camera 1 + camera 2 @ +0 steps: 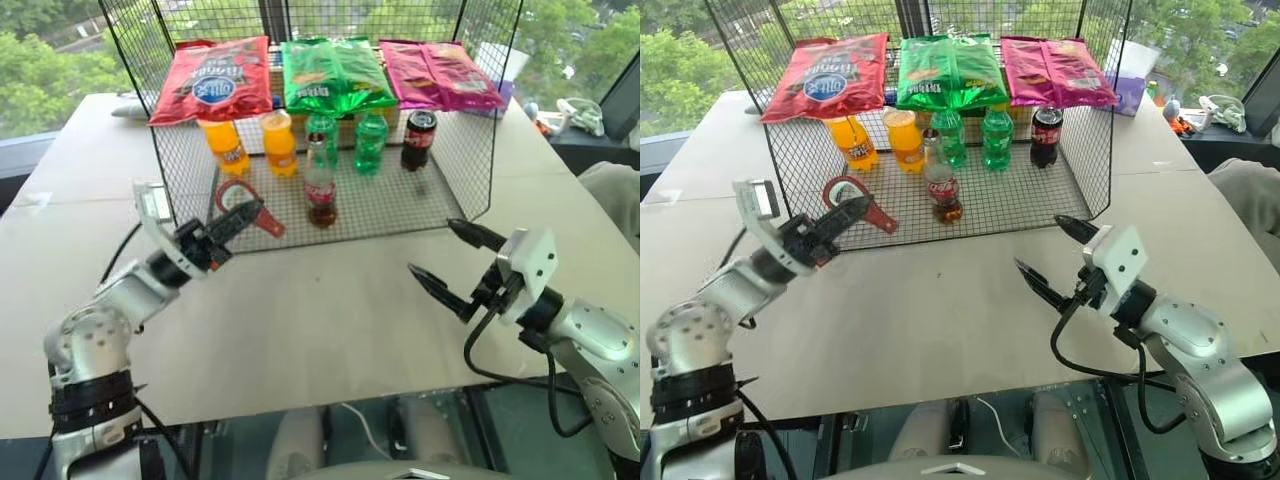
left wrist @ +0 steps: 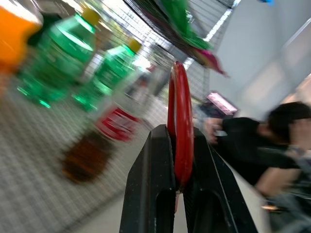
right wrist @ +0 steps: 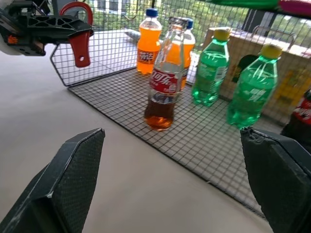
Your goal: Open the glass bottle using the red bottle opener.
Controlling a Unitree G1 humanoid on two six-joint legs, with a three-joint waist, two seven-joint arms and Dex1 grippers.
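Windows and trees are backing the table (image 1: 330, 320) where I'm working. I'm gripping the opener (image 1: 247, 207) in the left gripper (image 1: 238, 222), left of the bottle (image 1: 320, 184) standing on the wire rack's (image 1: 400, 205) near edge. The right gripper (image 1: 447, 262) is hanging open, near right. Next, I'm probably needing that gripper on the opener before hooking the cap, which looks blurred.

I see the rack's front open | bare table (image 1: 330, 300) before glass bottle (image 1: 320, 185) | green bottles (image 1: 345, 140) close behind it
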